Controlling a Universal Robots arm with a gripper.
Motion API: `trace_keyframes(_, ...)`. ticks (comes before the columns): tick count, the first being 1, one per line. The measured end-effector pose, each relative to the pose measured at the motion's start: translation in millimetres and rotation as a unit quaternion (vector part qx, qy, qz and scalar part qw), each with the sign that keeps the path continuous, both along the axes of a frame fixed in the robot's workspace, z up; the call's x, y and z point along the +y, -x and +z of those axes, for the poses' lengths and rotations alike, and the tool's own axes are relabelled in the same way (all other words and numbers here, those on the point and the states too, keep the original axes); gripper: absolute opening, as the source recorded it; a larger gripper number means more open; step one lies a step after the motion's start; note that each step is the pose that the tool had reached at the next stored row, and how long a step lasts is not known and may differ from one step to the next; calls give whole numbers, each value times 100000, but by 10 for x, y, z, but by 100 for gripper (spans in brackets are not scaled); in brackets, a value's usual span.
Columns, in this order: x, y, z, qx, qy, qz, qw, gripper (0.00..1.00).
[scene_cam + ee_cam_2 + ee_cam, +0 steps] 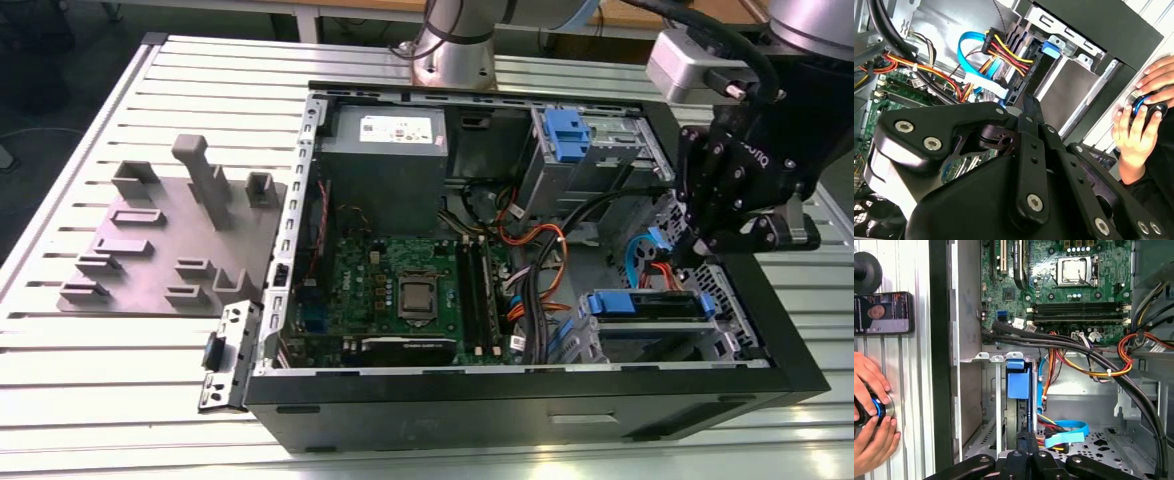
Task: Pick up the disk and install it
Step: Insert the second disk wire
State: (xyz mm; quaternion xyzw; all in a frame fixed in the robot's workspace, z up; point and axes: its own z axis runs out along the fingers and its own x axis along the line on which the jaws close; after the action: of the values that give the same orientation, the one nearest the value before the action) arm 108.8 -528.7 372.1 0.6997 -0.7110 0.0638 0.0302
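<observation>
While your hand [697,250] hangs over the drive bay with its tips drawn narrow together, the disk [649,304] sits slotted in that bay below. You appear to be hovering just above its blue frame, since it looks seated.

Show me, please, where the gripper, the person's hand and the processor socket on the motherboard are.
gripper [685,252], exterior view, at its fingertips inside the case.
hand [1134,132], second wrist view, on its back.
processor socket [1074,271], first wrist view, on its metal cover.
</observation>
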Motion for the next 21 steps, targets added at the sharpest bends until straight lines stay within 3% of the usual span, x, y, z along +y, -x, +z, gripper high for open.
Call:
trace_keyframes(7, 67, 1, -2, 59, 13, 991, 99995, 11)
trace_keyframes(16, 73, 5, -16, 117, 51, 1101, 99994, 11)
trace_keyframes(20, 73, 10, -38, 114, 5, 2694, 99964, 11)
trace_keyframes(21, 73, 15, -43, 113, -22, 2945, 99957, 18)
